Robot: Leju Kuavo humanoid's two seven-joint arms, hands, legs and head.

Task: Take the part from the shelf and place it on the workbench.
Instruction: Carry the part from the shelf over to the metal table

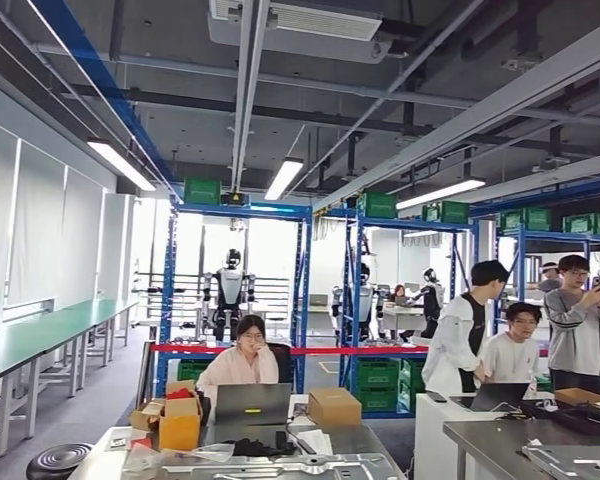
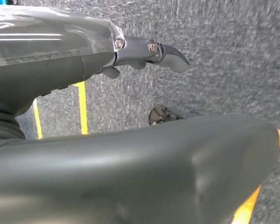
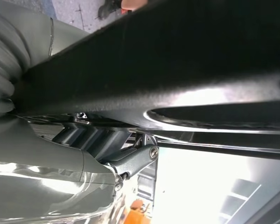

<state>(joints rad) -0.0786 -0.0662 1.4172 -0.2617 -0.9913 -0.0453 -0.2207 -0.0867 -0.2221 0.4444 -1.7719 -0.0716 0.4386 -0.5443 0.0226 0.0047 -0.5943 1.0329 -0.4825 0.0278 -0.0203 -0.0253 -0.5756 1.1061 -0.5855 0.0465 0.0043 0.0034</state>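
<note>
In the right wrist view a long dark part (image 3: pixel 188 60) with a shiny edge and a slot lies across my right hand (image 3: pixel 96 154). The hand's dark fingers (image 3: pixel 138 158) press against its underside, and the part hides the thumb. My left hand (image 2: pixel 124 70) hangs over grey carpet with its fingers (image 2: pixel 166 53) slightly curled and nothing between them and the thick thumb (image 2: pixel 138 172). A steel workbench (image 1: pixel 486 432) stands at the lower right of the head view. Blue shelves (image 1: pixel 304 290) with green crates stand further back.
A person sits behind a laptop (image 1: pixel 253 402) at a table with cardboard boxes (image 1: pixel 333 406) and a flat silver metal piece (image 1: pixel 282 467). Three people (image 1: pixel 516 345) stand by the workbench. A long green bench (image 1: pixel 40 335) runs along the left. Yellow floor lines (image 2: pixel 82 107) cross the carpet.
</note>
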